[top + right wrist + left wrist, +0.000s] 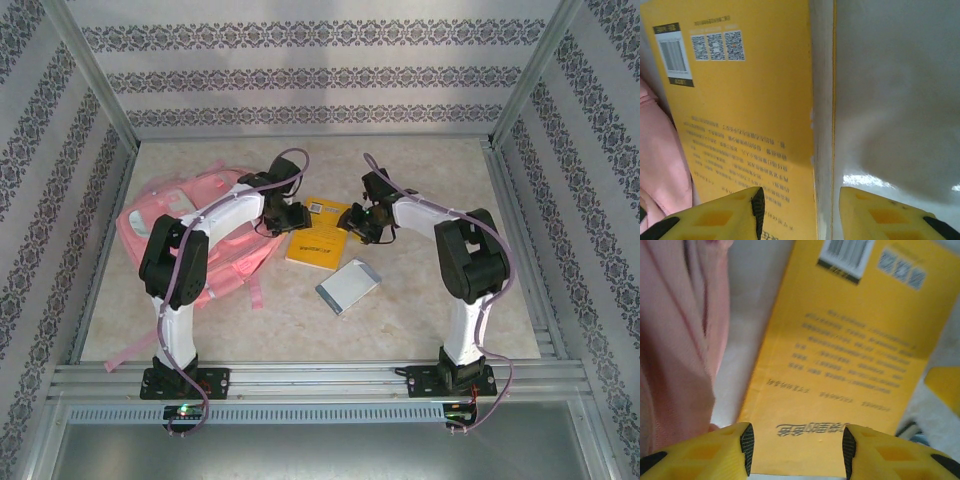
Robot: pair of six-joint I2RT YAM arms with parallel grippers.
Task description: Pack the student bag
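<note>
The student bag, a large pink backpack, lies on the left side of the table, partly hidden by my left arm. A yellow book lies back cover up just right of it. My left gripper hovers over the book's left part, next to the bag. In the left wrist view it is open, with the book's cover below the gap and pink fabric at the left. My right gripper is open at the book's right edge. One finger is over the cover, the other over bare table.
A flat silver-grey rectangular item lies in front of the book, towards the near edge. Pink straps trail from the bag towards the front rail. Patterned walls and metal posts enclose the table on three sides.
</note>
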